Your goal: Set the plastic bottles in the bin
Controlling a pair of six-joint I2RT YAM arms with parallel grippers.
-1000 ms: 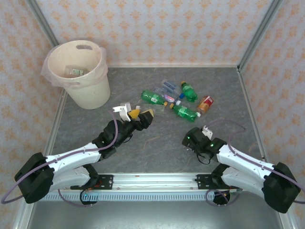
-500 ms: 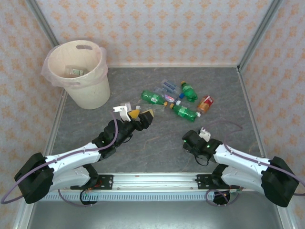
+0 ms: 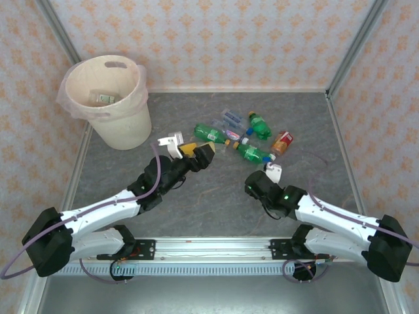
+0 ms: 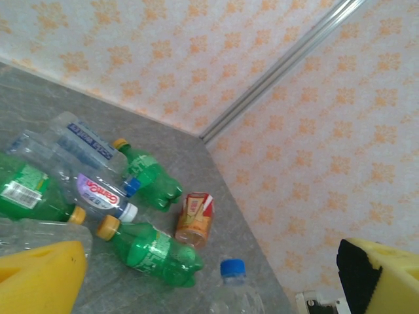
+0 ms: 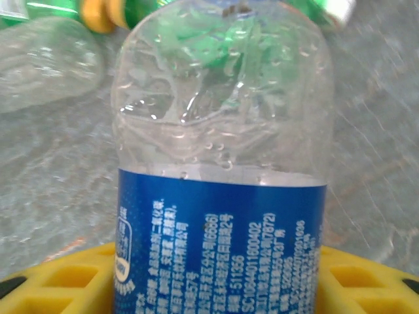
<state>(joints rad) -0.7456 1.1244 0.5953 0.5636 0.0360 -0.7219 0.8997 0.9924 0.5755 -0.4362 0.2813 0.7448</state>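
Right gripper (image 5: 216, 281) is seen pinched onto a clear bottle with a blue label (image 5: 219, 163), which is flanked tightly by both yellow pads (image 5: 59, 284) and sits at the near side of the bottle cluster on the grey table (image 3: 216, 209). Left gripper (image 3: 196, 152) is held wide apart and empty, just beside the cluster's left end. The step in hand is judged to be the grasp of one bottle. What is called for next is a lift clear of the neighbouring bottles, a short carry to the left gripper, a handover to it for the carry to the bin (image 3: 124, 124), which stands in the far left corner well apart from the cluster, and a release above its rim. One bin is counted, with at least one labelled item inside it. Three green bottles (image 4: 154, 252) are counted in the left wrist view. At least four clear bottles (image 4: 82, 140) are counted too, the total being left uncertain by overlap. One orange-labelled container (image 4: 194, 219) is also counted, and its kind cannot be told.
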